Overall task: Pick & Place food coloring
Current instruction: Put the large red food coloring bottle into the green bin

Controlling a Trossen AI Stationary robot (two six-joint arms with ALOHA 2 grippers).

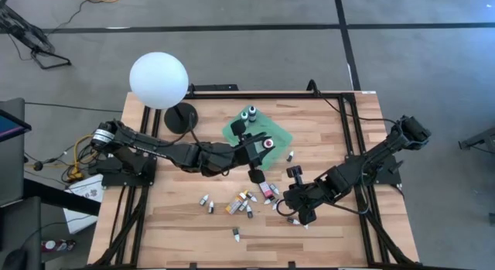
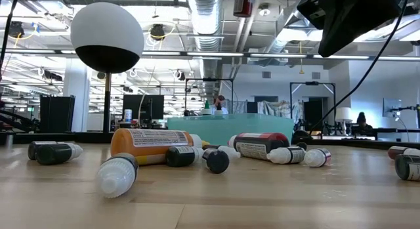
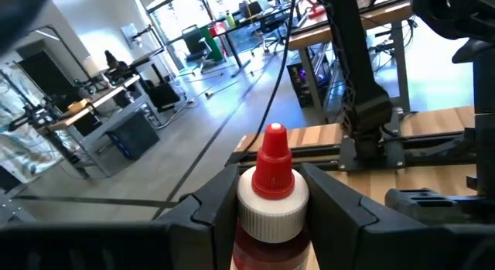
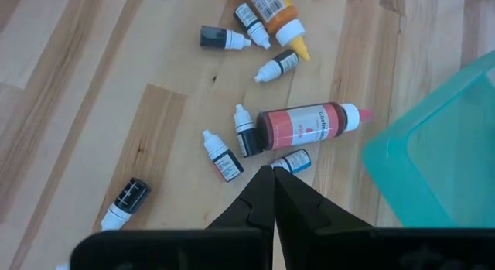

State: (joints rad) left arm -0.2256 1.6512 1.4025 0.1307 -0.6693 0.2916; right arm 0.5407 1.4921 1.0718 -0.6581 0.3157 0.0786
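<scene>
My left gripper (image 1: 263,145) reaches in from the left over the green tray (image 1: 280,135) and is shut on a red-nozzled bottle (image 3: 272,194) with a white collar. Two dark-capped bottles (image 1: 249,114) stand in the tray's far corner. More food coloring lies on its side on the wood, including an orange bottle (image 2: 147,142), a pink-labelled bottle (image 4: 305,124) and several tiny white-tipped droppers (image 1: 207,202). My right gripper (image 4: 272,173) is shut and points down over the table, just beside a small blue-labelled dropper (image 4: 294,159). It also shows in the high view (image 1: 296,214). My left gripper pinches the bottle between its two fingers (image 3: 340,216), on the body just below the white collar (image 3: 272,212). The fingers come level from the table's left. The bottle stands upright in the hold, nozzle up, above the tray; its base shows at the top edge of the low view.
A white globe lamp (image 1: 158,80) on a black base (image 1: 180,117) stands at the far left of the table. Loose bottles lie between the two grippers and toward the near edge (image 1: 236,235). Bare wood shows at the near left and the far right.
</scene>
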